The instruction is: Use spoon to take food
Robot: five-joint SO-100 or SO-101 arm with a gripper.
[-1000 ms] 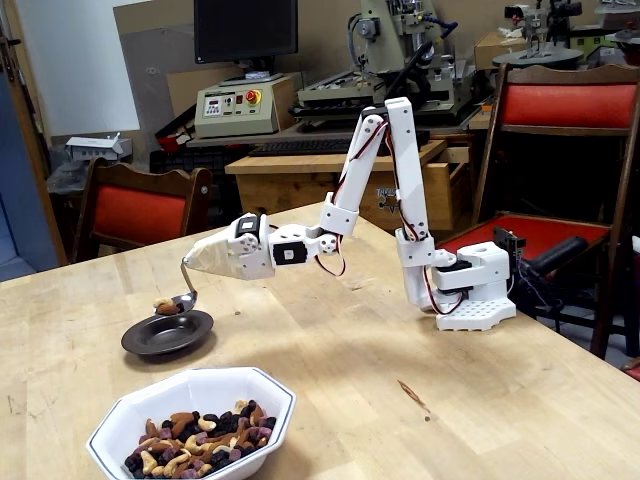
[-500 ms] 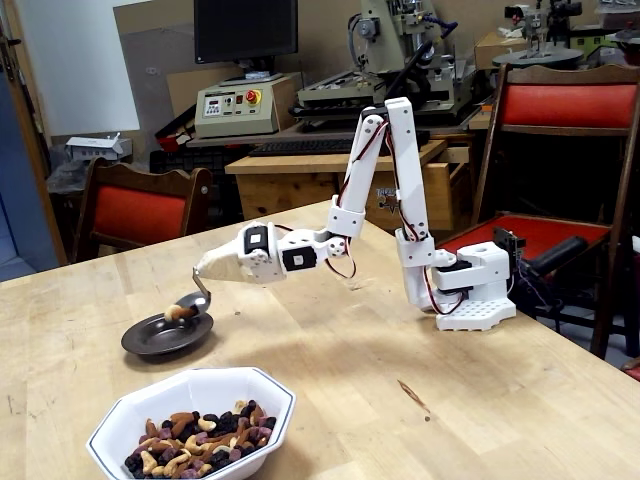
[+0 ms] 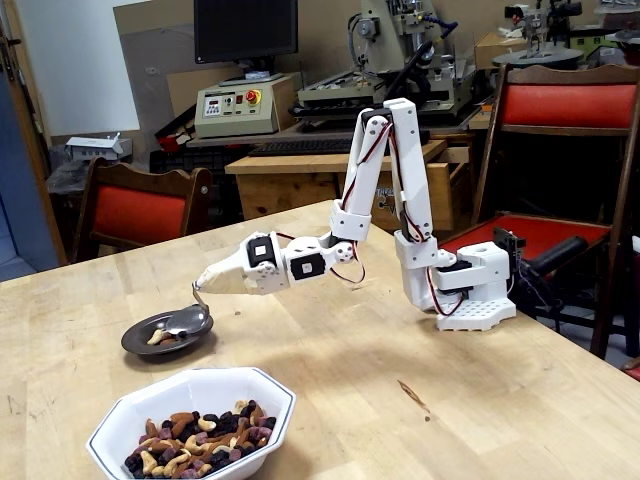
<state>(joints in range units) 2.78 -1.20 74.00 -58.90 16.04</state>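
Observation:
My white gripper (image 3: 207,283) hangs low over the left of the wooden table, shut, with the handle of the spoon (image 3: 190,321) fixed at its tip. The spoon's shiny bowl rests tilted inside the small dark plate (image 3: 135,346). A few tan and dark bits of food (image 3: 157,337) lie on the plate just left of the spoon. Most of the food (image 3: 195,445), tan nuts mixed with dark purple pieces, fills the white octagonal bowl (image 3: 272,402) at the table's front edge.
The arm's white base (image 3: 470,292) stands at the table's right side. A small brown scrap (image 3: 410,392) lies on the wood in front of it. Red-cushioned chairs (image 3: 135,210) stand behind the table, with machines and a monitor beyond.
The gripper has dropped and moved slightly right. The spoon went from held level above the plate with food in it to tilted down in the plate, and the food now lies on the plate.

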